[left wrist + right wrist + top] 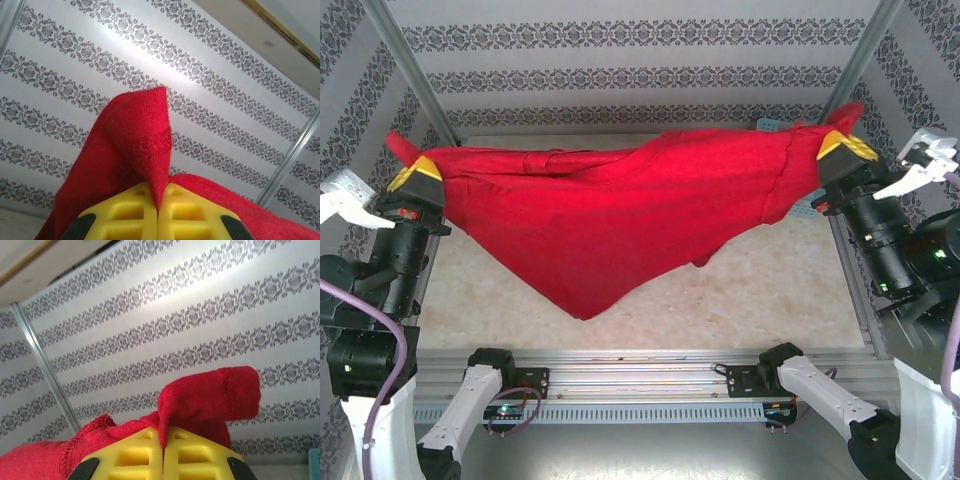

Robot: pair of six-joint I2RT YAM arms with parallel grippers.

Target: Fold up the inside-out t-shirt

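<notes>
Red t-shirt point(610, 215) is held up above the table point(780, 290) and stretched between the two arms across the far half of the workspace. The left gripper point(415, 172) is noted at the cloth's left end. The right gripper point(847, 147) is at the right end and set slightly higher. Between them the fabric sags into a downward point (lowest tip left of centre; whether it touches the table cannot be told).

Left wrist view: the yellow fingers point(135, 217) are pressed together, with a fold of red cloth pinched in the seam between them. A stitched hem is seen rising in a peak just above the tips.

Right wrist view: the yellow fingers point(192, 457) are likewise clamped on the shirt. A hemmed flap is curled over above the tips and to their right.

A light blue basket point(804, 209) is glimpsed behind the shirt's right edge, near the right gripper.
</notes>
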